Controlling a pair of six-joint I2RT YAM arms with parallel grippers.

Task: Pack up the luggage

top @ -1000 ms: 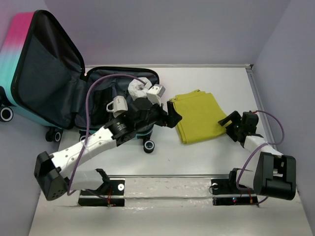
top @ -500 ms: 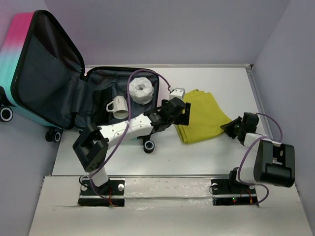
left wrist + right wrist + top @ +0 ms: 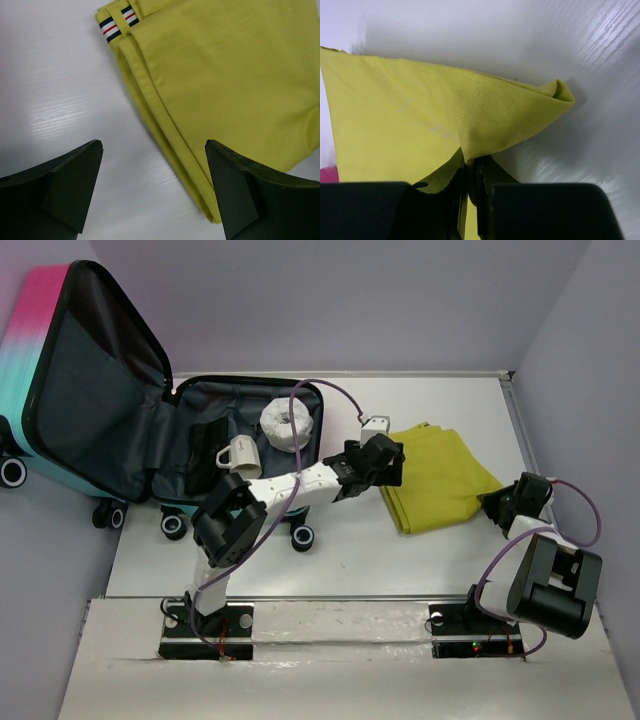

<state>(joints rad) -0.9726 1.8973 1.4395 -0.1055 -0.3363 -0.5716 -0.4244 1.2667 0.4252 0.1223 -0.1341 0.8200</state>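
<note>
The luggage (image 3: 90, 390) lies open at the left, its pink-to-teal lid standing up and its dark-lined base flat on the table. A folded yellow cloth (image 3: 440, 478) lies to its right. My left gripper (image 3: 385, 462) hovers open over the cloth's left edge. In the left wrist view the cloth (image 3: 225, 75) runs under the right finger, and the gripper (image 3: 155, 185) holds nothing. My right gripper (image 3: 505, 502) is shut on the cloth's right corner. In the right wrist view the cloth (image 3: 420, 115) rises in a pinched fold from the gripper (image 3: 472, 175).
Inside the luggage base sit a white mug (image 3: 238, 455), a white roll (image 3: 287, 424) and a dark item (image 3: 210, 438). A striped tag (image 3: 117, 25) marks the cloth's far corner. Walls close the table at the back and the right.
My left arm swung right from the luggage to the cloth's left edge. My right gripper shut on the cloth's right corner and drew it to the right.
</note>
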